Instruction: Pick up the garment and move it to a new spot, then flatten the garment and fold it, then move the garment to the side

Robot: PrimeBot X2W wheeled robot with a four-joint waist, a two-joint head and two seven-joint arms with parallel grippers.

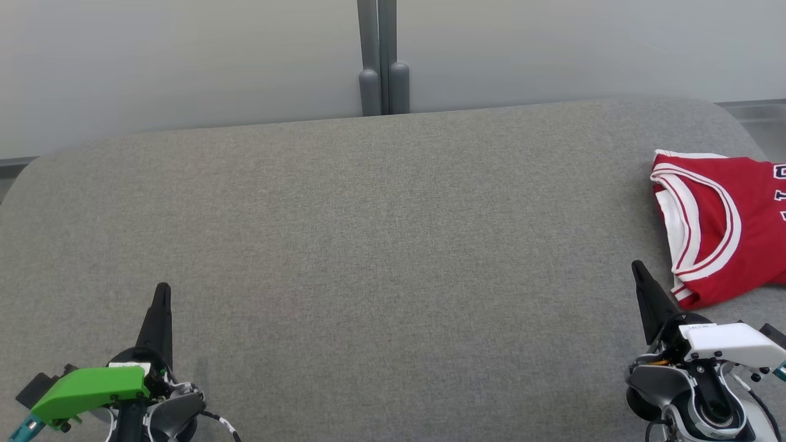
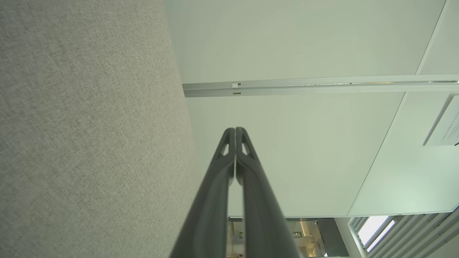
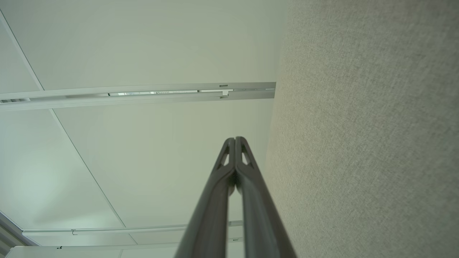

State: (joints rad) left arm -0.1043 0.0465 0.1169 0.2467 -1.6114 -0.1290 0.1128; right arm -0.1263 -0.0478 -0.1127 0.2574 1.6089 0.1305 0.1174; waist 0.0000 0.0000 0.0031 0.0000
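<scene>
Left hand [image 1: 161, 290] and right hand [image 1: 638, 266] both closed, empty; red garment [image 1: 724, 227] lies just beyond the right.

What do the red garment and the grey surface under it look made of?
Red garment: probably a smooth synthetic knit; even colour, crisp white-striped trim. Grey surface: woven upholstery-like fabric, matte; fine heathered weave shows.

So the surface is a big grey fabric-covered table [image 1: 381, 245] with rounded far corners. Lying on it is a red jersey [image 1: 737, 227] with white trim, way over at the right side, partly cut off by the frame.
</scene>
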